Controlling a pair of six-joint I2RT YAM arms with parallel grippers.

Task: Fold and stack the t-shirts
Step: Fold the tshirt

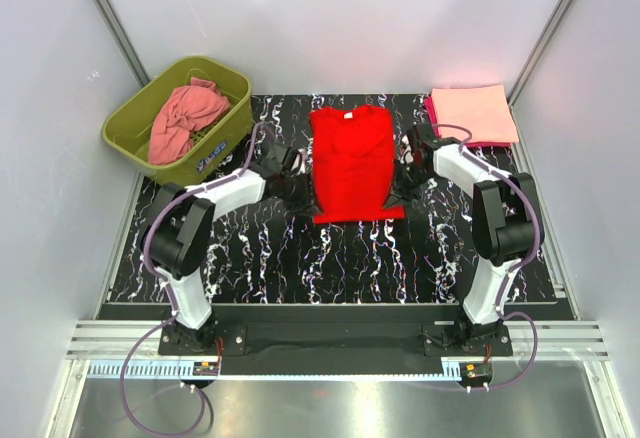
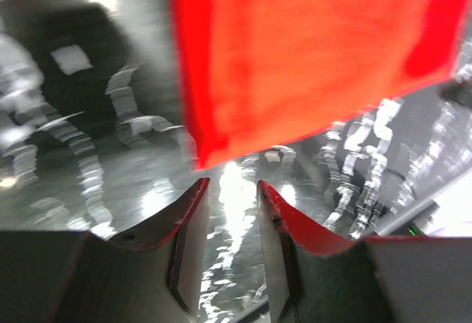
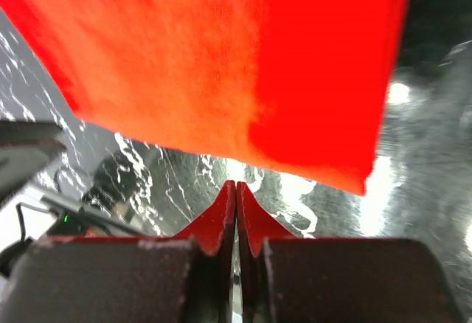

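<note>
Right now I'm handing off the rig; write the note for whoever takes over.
Left gripper: open, empty, left of the red shirt.
Right gripper: shut, empty, right of it.
Red shirt: lies flat between them, sides folded in, not yet folded across.
Done: peach shirt folded on the magenta shirt, far right corner.
Left: finish and stack red; salmon-pink shirt lies crumpled in the green tub.

**Desk:** What colours have you got on the table?

**Me:** I see a bright red t-shirt (image 1: 350,163), plain, with no print. The tabletop (image 1: 260,248) is black with white marble-like veins.

**Desk:** And the rest?

**Me:** I've got an olive-green tub (image 1: 130,123) and a dusty salmon-pink shirt (image 1: 185,118), also plain. I can also see a pale peach shirt (image 1: 475,113) and a thin magenta edge (image 1: 430,110) beside it.
</note>
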